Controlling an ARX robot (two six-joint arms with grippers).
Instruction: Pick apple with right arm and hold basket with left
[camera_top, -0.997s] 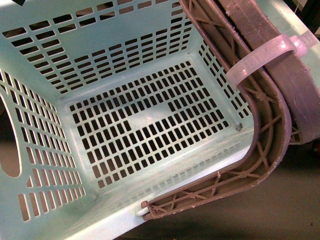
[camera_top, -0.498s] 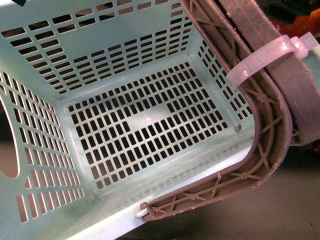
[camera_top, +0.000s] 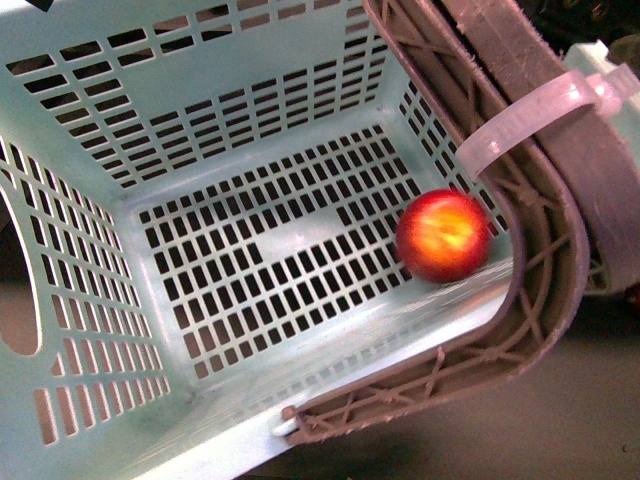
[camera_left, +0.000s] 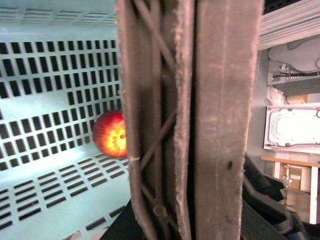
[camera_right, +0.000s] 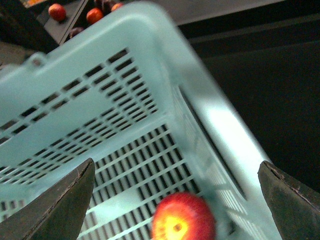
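Observation:
The red and yellow apple (camera_top: 444, 236) lies inside the pale turquoise basket (camera_top: 70, 330), on its slotted floor by the right wall under the grey-brown handle (camera_top: 540, 290). It also shows in the left wrist view (camera_left: 110, 134) and, blurred, in the right wrist view (camera_right: 183, 217). My left gripper (camera_left: 187, 222) is shut on the basket's handle (camera_left: 190, 100); its jaws are mostly hidden behind it. My right gripper (camera_right: 177, 200) is open above the basket (camera_right: 75, 75), its fingers (camera_right: 67, 202) wide apart with the apple below between them, not touching it. Part of an arm shows at the top right of the front view.
A white zip tie (camera_top: 520, 120) wraps the handle. Several red fruits (camera_right: 57, 11) lie beyond the basket's far rim in the right wrist view. A white appliance (camera_left: 292, 127) and shelving stand beside the basket in the left wrist view. Dark floor surrounds the basket.
The basket was empty before; the apple has now appeared on its floor by the right wall. The basket and handle have barely shifted.

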